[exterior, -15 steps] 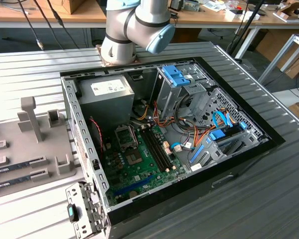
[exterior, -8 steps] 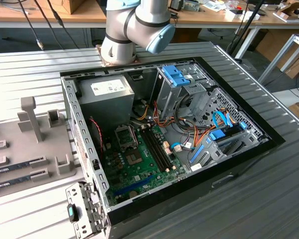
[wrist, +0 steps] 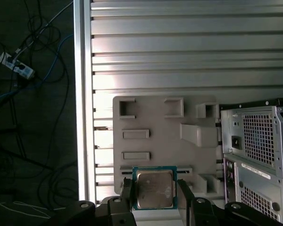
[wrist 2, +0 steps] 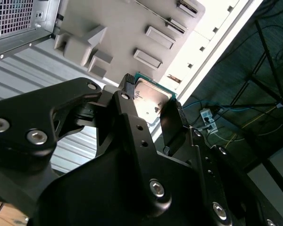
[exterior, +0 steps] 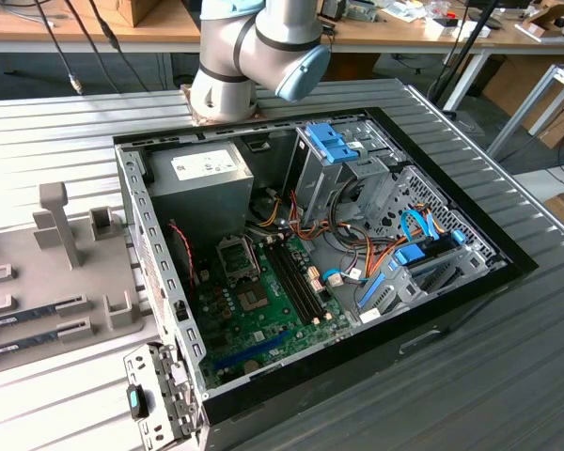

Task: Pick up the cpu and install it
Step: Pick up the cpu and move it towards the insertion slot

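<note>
Pincer (wrist: 154, 195) is pinching the cpu (wrist: 153, 187) by 2 opp. edges, hanging over the grey holder tray (wrist: 155, 117), so pickup's looking done, install into the pc case (exterior: 141, 235) not yet.

An open computer case (exterior: 148, 244) lies on the ribbed metal surface (exterior: 66, 132); beside it, at the exterior view's left, a grey tray (exterior: 23, 256) holds memory sticks (exterior: 33, 313).
</note>
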Controlling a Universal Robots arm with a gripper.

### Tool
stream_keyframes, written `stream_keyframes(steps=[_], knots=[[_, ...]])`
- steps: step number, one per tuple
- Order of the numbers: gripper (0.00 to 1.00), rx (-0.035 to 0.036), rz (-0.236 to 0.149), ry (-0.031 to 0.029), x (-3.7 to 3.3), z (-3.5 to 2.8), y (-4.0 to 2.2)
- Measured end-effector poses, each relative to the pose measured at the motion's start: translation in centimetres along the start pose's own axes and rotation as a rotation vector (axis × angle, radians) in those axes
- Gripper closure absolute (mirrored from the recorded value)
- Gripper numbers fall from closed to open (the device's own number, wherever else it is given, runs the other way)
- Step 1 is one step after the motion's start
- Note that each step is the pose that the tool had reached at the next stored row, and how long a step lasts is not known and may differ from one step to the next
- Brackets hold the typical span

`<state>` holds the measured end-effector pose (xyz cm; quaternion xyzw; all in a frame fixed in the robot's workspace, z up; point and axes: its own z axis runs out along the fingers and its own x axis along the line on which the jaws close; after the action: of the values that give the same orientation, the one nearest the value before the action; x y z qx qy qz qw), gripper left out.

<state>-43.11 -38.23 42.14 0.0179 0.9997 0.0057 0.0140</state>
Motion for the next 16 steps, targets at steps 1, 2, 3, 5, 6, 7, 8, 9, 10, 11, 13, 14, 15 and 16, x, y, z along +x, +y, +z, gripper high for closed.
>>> stream_keyframes(steps=[1, 2, 3, 5, 6, 7, 8, 9, 10, 11, 13, 14, 15, 16], knots=[[0.53, 0.0, 0.0, 0.0001, -0.04, 0.0, 0.0], [0.53, 0.0, 0.0, 0.0, -0.1, 0.02, -0.01], [0.53, 0.0, 0.0, 0.0001, -0.15, 0.02, -0.01], [0.53, 0.0, 0.0, 0.0, -0.57, 0.08, -0.02], [0.53, 0.0, 0.0, 0.0001, -0.83, 0.12, -0.02], [0.53, 0.0, 0.0, 0.0001, -0.88, 0.13, -0.02], [0.53, 0.0, 0.0, 0.0001, -0.91, 0.14, -0.03], [0.53, 0.0, 0.0, 0.0001, -0.95, 0.14, -0.03], [0.53, 0.0, 0.0, 0.0, -1.0, 0.15, -0.03], [0.53, 0.0, 0.0, 0.0001, -1.04, 0.16, -0.03], [0.53, 0.0, 0.0, 0.0001, -1.15, 0.18, -0.03], [0.53, 0.0, 0.0, 0.0001, -1.21, 0.19, -0.03], [0.53, 0.0, 0.0, 0.0, -1.25, 0.2, -0.03], [0.53, 0.0, 0.0, 0.0, -1.28, 0.2, -0.03]])
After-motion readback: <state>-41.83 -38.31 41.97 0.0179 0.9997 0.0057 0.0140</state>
